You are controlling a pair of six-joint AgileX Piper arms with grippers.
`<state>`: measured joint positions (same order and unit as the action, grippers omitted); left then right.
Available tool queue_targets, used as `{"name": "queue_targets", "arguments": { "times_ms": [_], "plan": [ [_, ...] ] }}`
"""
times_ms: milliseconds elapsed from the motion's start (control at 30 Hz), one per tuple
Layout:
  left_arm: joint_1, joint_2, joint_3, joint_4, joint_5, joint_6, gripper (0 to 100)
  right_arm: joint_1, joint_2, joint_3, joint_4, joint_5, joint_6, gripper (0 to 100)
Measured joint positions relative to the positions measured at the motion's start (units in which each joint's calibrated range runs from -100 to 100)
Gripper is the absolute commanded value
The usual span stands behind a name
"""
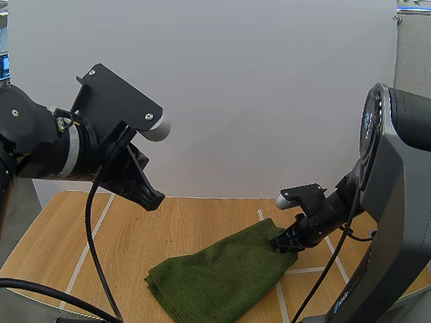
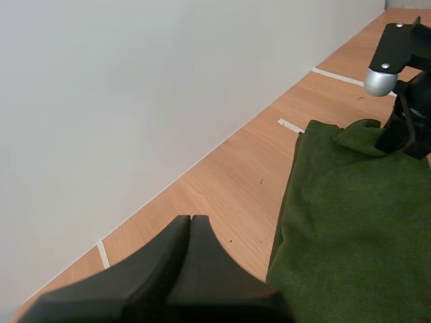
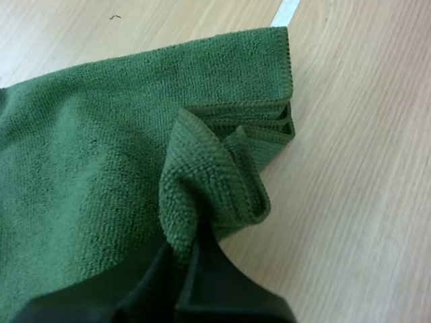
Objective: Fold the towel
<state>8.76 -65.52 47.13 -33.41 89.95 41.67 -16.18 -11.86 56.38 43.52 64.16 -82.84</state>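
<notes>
A dark green towel (image 1: 220, 274) lies folded in layers on the wooden table (image 1: 59, 240), toward the front right. My right gripper (image 1: 282, 244) is down at the towel's far right corner, shut on a bunched fold of the cloth (image 3: 202, 195). The stacked edges of the layers (image 3: 283, 121) show just past that pinch. My left gripper (image 1: 150, 198) hangs raised above the table's left half, shut on nothing, its fingers (image 2: 190, 235) lying together as one wedge. From there the towel (image 2: 350, 222) lies off to its side, with the right gripper (image 2: 404, 128) at the towel's corner.
White tape lines (image 1: 88, 238) mark the tabletop. A white wall (image 1: 227, 82) stands along the table's far edge. Bare wood lies left of the towel and behind it.
</notes>
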Motion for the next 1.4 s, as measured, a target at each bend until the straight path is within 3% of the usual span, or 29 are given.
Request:
{"name": "queue_targets", "arguments": {
  "times_ms": [67, 100, 267, 333, 767, 1000, 1400],
  "plan": [
    [0.0, 0.0, 0.0, 0.0, 2.56, 0.0, 0, -0.21, 0.0, 0.12, 0.0, 0.16, -0.08, 2],
    [0.0, 0.0, 0.0, 0.0, 3.1, 0.0, 0, -0.21, 0.0, 0.12, 0.0, 0.16, 0.17, 11],
    [0.0, 0.0, 0.0, 0.0, 5.12, 0.0, 0, -0.21, 0.0, 0.12, 0.0, 0.16, 0.71, 79],
    [0.0, 0.0, 0.0, 0.0, 8.58, 0.0, 0, -0.21, 0.0, 0.12, 0.0, 0.16, 0.91, 100],
    [0.0, 0.0, 0.0, 0.89, 9.15, 0.0, 0, -0.23, -1.51, 0.27, -0.23, -0.02, 1.16, 100],
    [0.0, 3.59, 5.57, 2.41, 9.36, 0.0, 0, -0.23, -13.57, -1.85, -1.44, 0.41, 3.66, 100],
    [0.0, 14.98, 16.02, 6.58, 8.69, -2.78, 0, -0.23, -27.09, -1.99, -1.78, 20.17, 4.49, 100]
  ]
}}
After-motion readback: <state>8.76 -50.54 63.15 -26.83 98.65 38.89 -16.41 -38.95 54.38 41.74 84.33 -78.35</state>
